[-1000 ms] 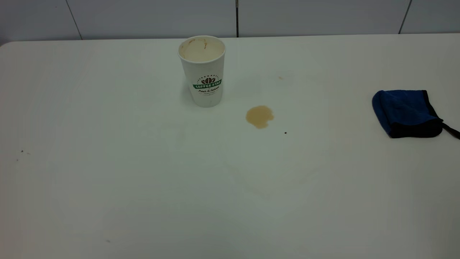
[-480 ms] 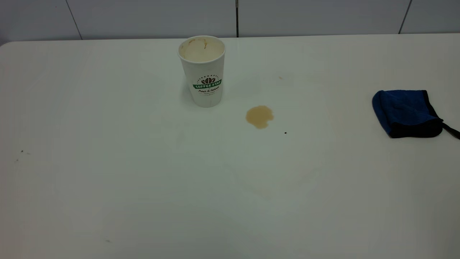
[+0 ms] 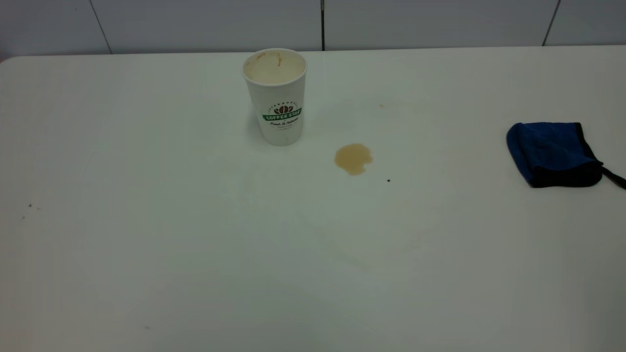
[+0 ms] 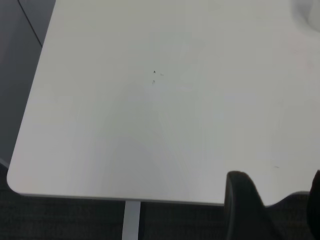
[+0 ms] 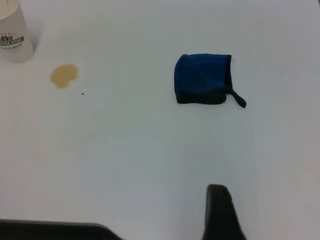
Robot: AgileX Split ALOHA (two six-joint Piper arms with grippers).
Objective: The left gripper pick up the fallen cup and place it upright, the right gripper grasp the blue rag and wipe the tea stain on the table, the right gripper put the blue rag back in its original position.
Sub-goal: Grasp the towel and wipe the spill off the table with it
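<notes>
The white "COFFEE STAR" cup (image 3: 276,95) stands upright at the back middle of the white table (image 3: 146,244), its tan-stained inside showing; it also shows in the right wrist view (image 5: 12,32). The light-brown tea stain (image 3: 353,158) lies just right of and in front of the cup, and appears in the right wrist view (image 5: 63,75). The blue rag (image 3: 552,152) lies folded at the far right, with its strap trailing off; the right wrist view (image 5: 202,78) shows it too. The left gripper (image 4: 278,200) is open and empty above the table's left front corner. The right gripper (image 5: 270,210) is empty and well short of the rag, with one finger (image 5: 217,210) showing.
Tiny dark specks lie near the stain (image 3: 388,180) and at the left (image 3: 29,206). A grey panelled wall (image 3: 195,24) runs behind the table's back edge. The left wrist view shows the table's rounded corner (image 4: 15,182) and a table leg (image 4: 131,220).
</notes>
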